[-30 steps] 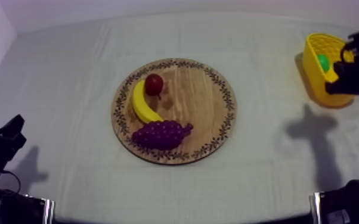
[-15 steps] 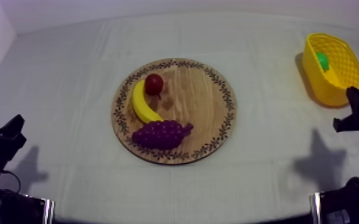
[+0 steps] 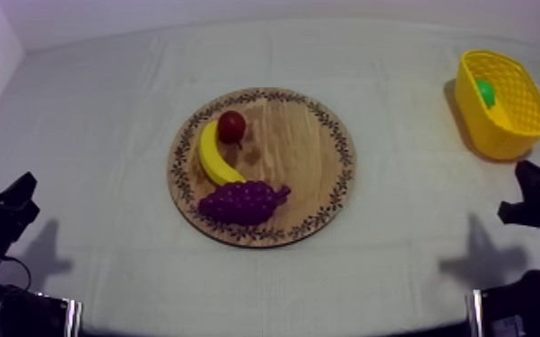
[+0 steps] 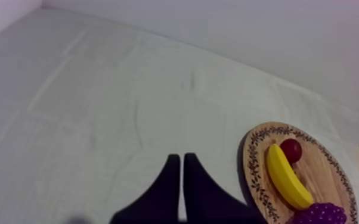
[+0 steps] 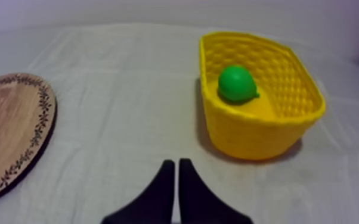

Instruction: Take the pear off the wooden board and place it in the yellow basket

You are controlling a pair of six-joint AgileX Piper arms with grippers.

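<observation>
A green pear [image 3: 485,91] lies inside the yellow basket [image 3: 507,125] at the far right of the table; the right wrist view has the pear [image 5: 237,84] resting near the basket's [image 5: 259,128] left wall. The round wooden board [image 3: 309,161] in the middle carries a banana [image 3: 211,157], a small red fruit [image 3: 231,126] and a bunch of grapes [image 3: 240,202]. My right gripper [image 3: 529,193] hovers low at the right edge, on the near side of the basket, its fingers [image 5: 173,179] together as a narrow wedge. My left gripper [image 3: 18,202] rests at the lower left, fingers [image 4: 179,173] together.
The grey-white cloth [image 3: 103,134] stretches bare between the board and both arms. A pale wall rises behind the table's far edge. The board [image 4: 313,184] lies to the right of my left gripper.
My right arm has drawn back from over the basket toward the near right edge of the table and come lower. The pear stays in the basket. The left arm has not moved.
</observation>
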